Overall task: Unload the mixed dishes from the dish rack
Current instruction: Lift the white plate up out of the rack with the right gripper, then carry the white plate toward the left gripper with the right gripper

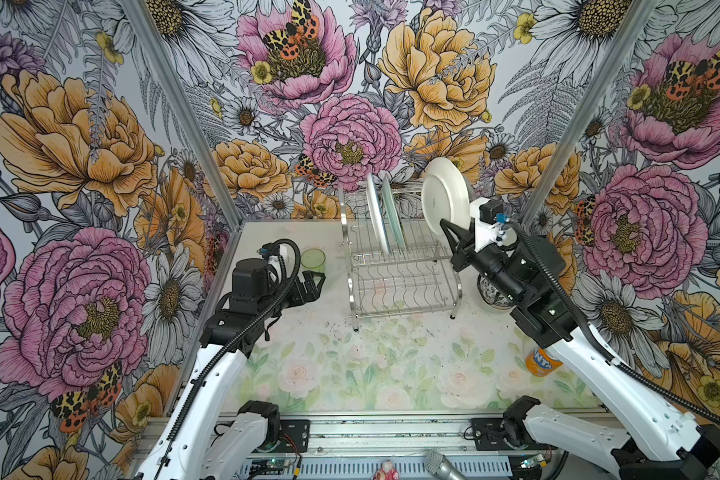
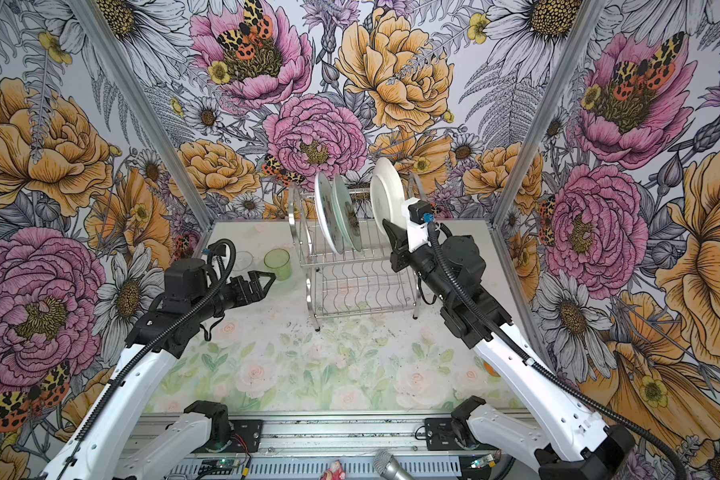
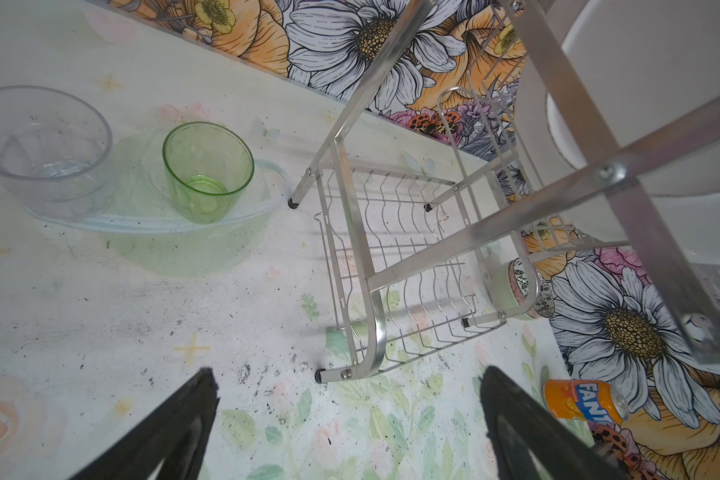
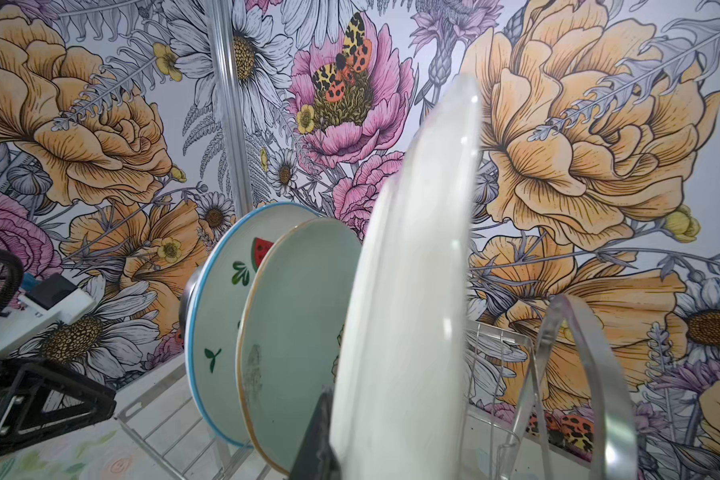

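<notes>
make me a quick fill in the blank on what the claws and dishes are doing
1. The right claw is ___ on the cream plate.
2. Besides that one, ___ plates stand in the dish rack.
3. The left claw is open and holds ___.
4. The tumbler nearer the dish rack is ___.
Missing words: shut; two; nothing; green.

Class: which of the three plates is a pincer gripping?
The cream plate, rightmost in both top views: the right pincer clamps its lower rim. The watermelon-print plate and aqua plate stand untouched in the rack.
</notes>
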### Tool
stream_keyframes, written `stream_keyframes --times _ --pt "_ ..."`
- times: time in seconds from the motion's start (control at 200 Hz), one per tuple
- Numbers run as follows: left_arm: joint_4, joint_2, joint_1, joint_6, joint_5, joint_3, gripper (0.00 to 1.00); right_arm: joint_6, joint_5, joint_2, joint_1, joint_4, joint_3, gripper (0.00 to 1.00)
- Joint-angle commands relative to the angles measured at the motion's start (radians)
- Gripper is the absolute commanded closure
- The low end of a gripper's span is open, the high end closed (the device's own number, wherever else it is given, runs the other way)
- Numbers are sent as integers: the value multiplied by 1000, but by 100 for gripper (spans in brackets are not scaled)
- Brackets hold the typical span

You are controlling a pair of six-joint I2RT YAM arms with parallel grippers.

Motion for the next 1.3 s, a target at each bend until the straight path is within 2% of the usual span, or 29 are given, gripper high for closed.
stream_keyframes --times 0.0,0.46,0.851,1.296 --pt "24 -5 11 -1 6 -7 1 -25 -75 -59 0 131 27 100" --pt "26 -32 11 -38 6 -36 1 15 -229 -192 56 62 -49 100" --pt "34 -57 9 -68 15 -46 1 17 -208 -236 162 37 -126 100" --pt "34 -51 10 -72 10 -43 1 -13 -202 -322 180 -4 -169 100"
